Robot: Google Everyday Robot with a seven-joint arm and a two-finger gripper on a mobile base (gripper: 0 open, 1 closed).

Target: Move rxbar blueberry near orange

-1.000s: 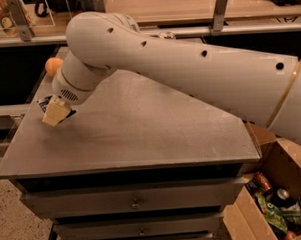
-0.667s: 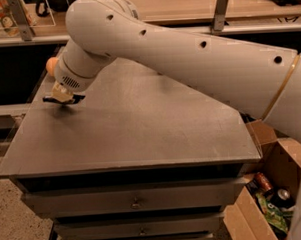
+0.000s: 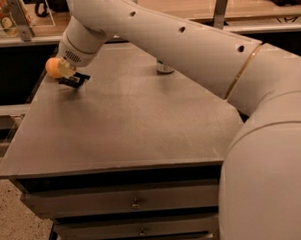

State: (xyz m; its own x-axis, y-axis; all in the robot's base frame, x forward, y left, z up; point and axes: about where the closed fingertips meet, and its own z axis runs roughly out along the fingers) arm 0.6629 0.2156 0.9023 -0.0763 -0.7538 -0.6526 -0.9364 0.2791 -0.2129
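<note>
Here rxbar blueberry [image 3: 74,80] is held in the end effector [image 3: 68,71], beside orange [image 3: 52,67].

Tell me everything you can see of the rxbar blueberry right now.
The rxbar blueberry shows only as a small flat dark shape at the far left corner of the table, partly hidden by the gripper, which holds it above the table. The orange lies just left of it; contact unclear. No print is legible.

- I see the orange [image 3: 52,67]: plain orange.
- rxbar blueberry [image 3: 74,80]: dark, near black from here.
- gripper [image 3: 69,72], far-left table corner beside the orange: cream.
- arm [image 3: 187,40]: white, dark holes, gold band.
- table [image 3: 140,122]: grey.
</note>
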